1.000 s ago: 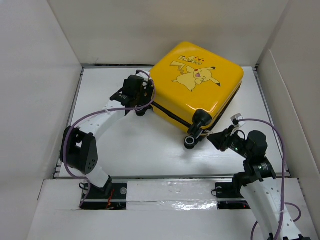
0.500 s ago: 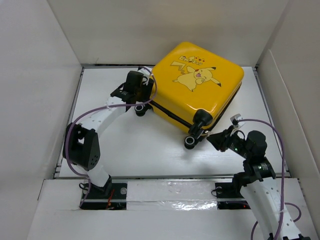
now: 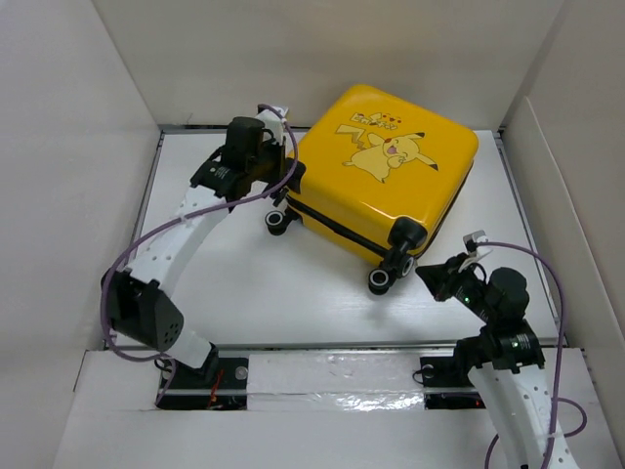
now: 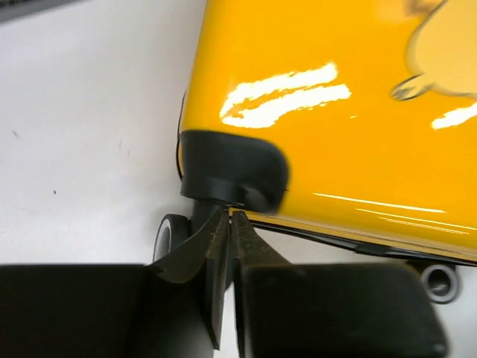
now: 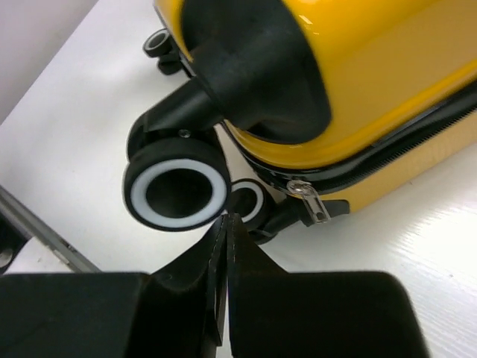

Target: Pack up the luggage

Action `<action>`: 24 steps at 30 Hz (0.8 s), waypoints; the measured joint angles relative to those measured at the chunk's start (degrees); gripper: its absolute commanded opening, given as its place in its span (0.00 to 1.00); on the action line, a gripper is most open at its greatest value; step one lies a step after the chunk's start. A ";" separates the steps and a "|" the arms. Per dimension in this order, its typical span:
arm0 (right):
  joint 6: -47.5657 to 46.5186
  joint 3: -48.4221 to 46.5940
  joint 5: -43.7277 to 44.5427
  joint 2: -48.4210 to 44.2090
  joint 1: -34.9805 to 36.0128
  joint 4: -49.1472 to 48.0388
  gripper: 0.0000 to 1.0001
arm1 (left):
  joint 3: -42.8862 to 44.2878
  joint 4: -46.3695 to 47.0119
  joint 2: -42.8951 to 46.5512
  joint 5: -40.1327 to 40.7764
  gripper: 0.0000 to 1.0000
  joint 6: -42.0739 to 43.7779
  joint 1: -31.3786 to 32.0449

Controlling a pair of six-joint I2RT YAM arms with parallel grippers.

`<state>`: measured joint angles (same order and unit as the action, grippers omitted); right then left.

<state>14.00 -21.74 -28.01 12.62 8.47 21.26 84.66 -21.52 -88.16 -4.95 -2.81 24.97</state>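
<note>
The luggage point(image 3: 391, 166), a yellow hard-shell case with a cartoon print, lies flat and zipped shut at the back of the table. My left gripper point(image 4: 229, 218) is shut with nothing visible between its fingers. Its tips sit just under the black wheel housing point(image 4: 231, 168) at the case's left corner, beside a wheel point(image 4: 168, 236). My right gripper point(image 5: 226, 221) is also shut on nothing, with its tips between the near corner's two wheels point(image 5: 179, 192). A silver zipper pull point(image 5: 313, 203) hangs just to the right of those tips. In the top view the right gripper point(image 3: 424, 272) sits beside the near wheel point(image 3: 379, 281).
White walls enclose the table point(image 3: 254, 283) on the left, back and right. A metal rail point(image 3: 332, 344) runs along the near edge by the arm bases. The case's black zipper seam point(image 3: 337, 227) faces the arms.
My left gripper closed from wide open and its arm swung toward the back at the case's left corner. My right gripper narrowed to shut and drew slightly right. The luggage shifted a little.
</note>
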 measured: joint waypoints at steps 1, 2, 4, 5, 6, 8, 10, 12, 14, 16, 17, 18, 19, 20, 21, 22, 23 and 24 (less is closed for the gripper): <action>0.44 0.07 0.98 -0.33 0.00 0.35 0.19 | 0.22 0.37 1.53 -0.39 0.00 -0.31 0.00; 0.90 0.15 1.86 -0.42 0.09 0.59 0.23 | 0.22 0.70 2.91 -0.61 0.00 -0.57 -0.20; 1.73 0.37 3.54 -0.24 0.20 1.01 0.30 | 0.17 1.27 5.01 -1.53 0.00 -1.25 -0.72; 1.99 0.37 4.42 -0.07 0.20 1.40 0.32 | -0.11 1.99 5.57 -2.08 0.00 -1.64 -1.27; 2.32 0.37 5.53 0.15 0.20 1.70 0.33 | -0.66 2.75 5.79 -2.36 0.00 -2.03 -2.01; 3.17 0.50 7.26 0.68 0.20 1.73 0.34 | -2.45 3.65 5.75 -2.54 0.00 -2.67 -3.23; 4.11 1.09 9.05 1.33 0.22 1.11 0.37 | -4.72 3.61 5.57 -2.49 0.00 -3.26 -4.15; 4.74 1.84 9.90 2.97 0.24 -0.42 0.40 | -6.75 3.45 5.57 -2.14 0.00 -3.85 -4.31; 4.66 2.51 9.75 6.86 0.24 -3.04 0.44 | -8.04 3.28 5.66 -1.57 0.26 -4.17 -4.31; 4.00 2.78 8.87 11.93 0.24 -5.40 0.47 | -9.27 3.10 6.16 -0.72 0.57 -4.37 -4.15; 3.63 2.80 8.22 14.45 0.24 -6.16 0.48 | -10.27 3.21 6.75 -0.22 0.65 -4.50 -4.09; 3.30 2.82 7.58 16.39 0.24 -7.02 0.49 | -11.54 3.17 7.58 0.26 0.71 -4.81 -4.09; 3.08 2.86 7.10 18.08 0.24 -7.98 0.51 | -12.85 3.17 8.48 0.83 0.78 -5.07 -4.09; 2.84 3.10 6.80 19.17 0.24 -8.90 0.52 | -13.92 3.06 9.29 1.29 0.81 -5.20 -4.09; 2.71 3.50 6.60 19.65 0.24 -9.84 0.52 | -14.93 2.93 10.03 1.49 0.83 -5.14 -4.09; 2.67 4.02 6.58 19.69 0.24 -11.15 0.52 | -15.37 2.67 10.38 1.55 0.86 -5.09 -4.09; 2.69 4.59 6.58 19.67 0.24 -12.35 0.52 | -15.54 2.62 10.51 1.38 0.86 -5.03 -4.09; 2.69 5.03 6.58 19.65 0.24 -13.38 0.52 | -15.54 2.71 10.54 0.98 0.86 -4.94 -4.09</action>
<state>16.69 -16.71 -21.43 32.27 8.71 7.88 69.12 -18.81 -77.62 -3.97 -7.75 20.88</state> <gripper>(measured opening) 0.521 0.851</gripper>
